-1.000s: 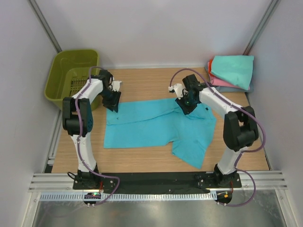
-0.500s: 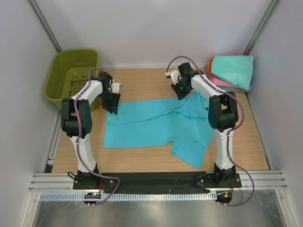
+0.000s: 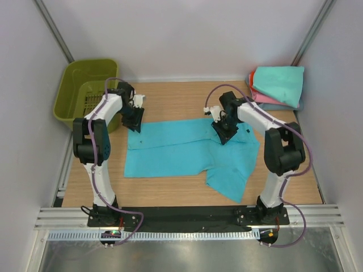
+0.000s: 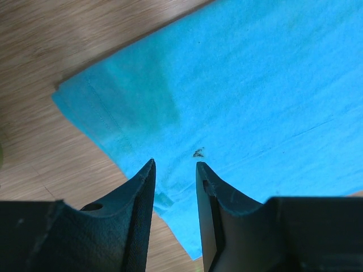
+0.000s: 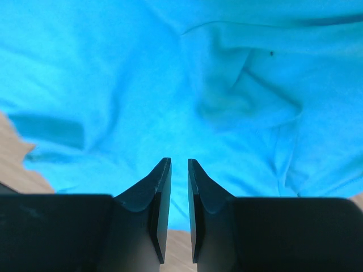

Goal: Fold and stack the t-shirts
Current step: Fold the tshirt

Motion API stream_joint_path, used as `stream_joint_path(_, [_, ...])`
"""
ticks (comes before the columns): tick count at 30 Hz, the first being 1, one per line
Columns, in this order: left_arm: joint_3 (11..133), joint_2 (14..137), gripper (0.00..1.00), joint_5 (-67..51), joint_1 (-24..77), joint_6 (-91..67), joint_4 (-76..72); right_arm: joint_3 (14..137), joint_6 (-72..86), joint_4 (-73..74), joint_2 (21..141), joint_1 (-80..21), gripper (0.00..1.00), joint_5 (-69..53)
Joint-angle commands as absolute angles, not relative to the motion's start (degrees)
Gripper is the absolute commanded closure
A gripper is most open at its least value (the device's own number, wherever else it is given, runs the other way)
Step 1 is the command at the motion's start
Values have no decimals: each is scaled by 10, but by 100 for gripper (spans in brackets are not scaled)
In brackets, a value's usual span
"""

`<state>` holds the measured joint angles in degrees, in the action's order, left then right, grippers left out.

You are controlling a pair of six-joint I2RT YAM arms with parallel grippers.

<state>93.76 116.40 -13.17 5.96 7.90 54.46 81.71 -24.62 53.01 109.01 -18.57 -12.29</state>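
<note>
turquoise shirt [image 3: 170, 150]: thin soft knit with stitched hems, lying flat mid-table on the wood-grain table [image 3: 170, 99]. its long axis runs left to right, and its creased right part angles toward the near edge. left gripper [image 3: 135, 120]: dark tapered fingers parted with nothing between them, poised over the shirt's far-left corner, the cloth spreading away to its right. right gripper [image 3: 224, 135]: fingers parted by a slim gap, no cloth seen pinched, over the rumpled far-right part beside a curved seam. each arm is nearest its own end of the shirt. likely next move: a pinch on the far edge at both ends, then a fold across the long axis. far right corner: stack [image 3: 278, 85] of folded shirts, mint on top, pink and orange edges beneath. far left corner: olive slotted plastic basket [image 3: 74, 85].
</note>
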Motion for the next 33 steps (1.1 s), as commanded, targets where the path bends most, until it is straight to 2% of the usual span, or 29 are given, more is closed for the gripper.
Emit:
stream_joint_path(1, [948,1152,64,-146,58,76,538,796,-238,541,978,-205,76,-142])
stream_joint_path(7, [979,1191,64,-159,58,69,550,823,-236,495,998,-193,76,-91])
stream_joint_path(15, [1005,1225,64,-170,58,54,565,957,-207,452,1146,-123,75,-79])
stream_joint_path(23, [1016,1255,64,-129,58,58,567,1007,-204,448,1232,-81,75,-63])
stream_joint_path(33, [1158,1371,63,-75,62,68,587,1059,-200,433,1314,-54,75,-39])
